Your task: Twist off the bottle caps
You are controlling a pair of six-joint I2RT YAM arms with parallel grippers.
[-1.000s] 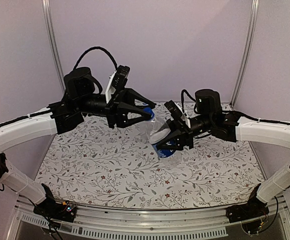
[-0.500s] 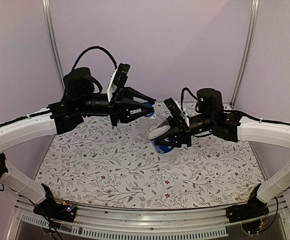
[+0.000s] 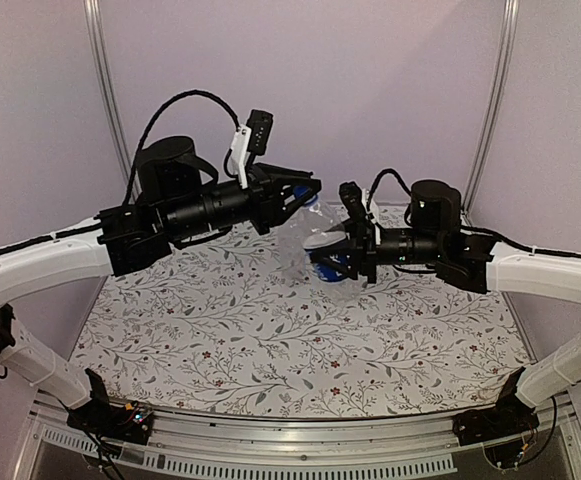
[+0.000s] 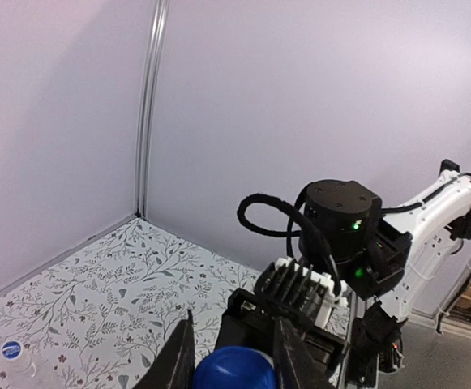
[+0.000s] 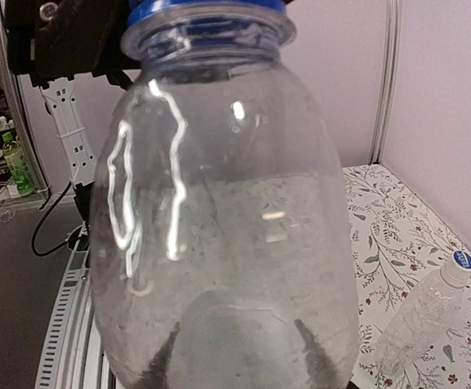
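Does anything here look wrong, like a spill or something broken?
Nothing looks spilled or broken. The only oddity: the clear plastic bottle hangs tipped in mid-air, the right gripper gripping its body and the left gripper pinching its solid blue cap.

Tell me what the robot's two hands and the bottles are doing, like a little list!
left gripper: shut on the blue cap
right gripper: shut on the clear plastic bottle, around its body
blue cap: on the bottle's neck, not off yet
second bottle: plain and clear, on the floral table, apart from both grippers
whitish cap: blue-topped, on the second bottle
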